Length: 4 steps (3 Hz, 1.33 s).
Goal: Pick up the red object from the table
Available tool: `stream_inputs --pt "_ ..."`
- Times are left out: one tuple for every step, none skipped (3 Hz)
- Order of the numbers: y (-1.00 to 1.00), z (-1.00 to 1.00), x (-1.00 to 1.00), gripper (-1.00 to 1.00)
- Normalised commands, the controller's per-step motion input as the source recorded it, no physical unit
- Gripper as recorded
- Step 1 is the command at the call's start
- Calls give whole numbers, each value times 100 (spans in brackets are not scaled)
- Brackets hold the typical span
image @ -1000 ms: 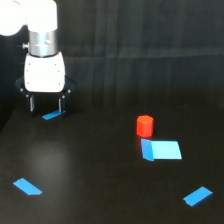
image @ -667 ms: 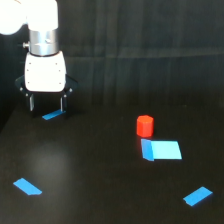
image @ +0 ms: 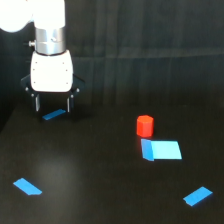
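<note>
Dark all around, so we're basically looking at a black matte table (image: pixel 90 170) with a few bright blue patches scattered on it. Over on the exterior view's left we've got the white arm (image: pixel 49 35) hanging straight down, and its gripper (image: pixel 52 104) sits low over the table with the jaws spread apart and nothing between them. Right under it there's a small blue patch (image: pixel 54 114), showing in the gap between the two fingers.

We see the red object (image: pixel 145 125) way over toward the exterior view's right, well apart from the gripper. It's standing upright on the table, a stubby little block, just behind the biggest blue patch (image: pixel 161 149) and pretty much touching its back edge.

Two more blue patches are closer to us: one near the lower left (image: pixel 27 186) and one at the lower right (image: pixel 197 196), both lying flat and angled.
</note>
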Motion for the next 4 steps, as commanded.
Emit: stream_inputs --pt "-38 -25 68 99" --pt "-28 -51 75 99" --pt "48 -31 91 100" --pt "39 -11 91 100"
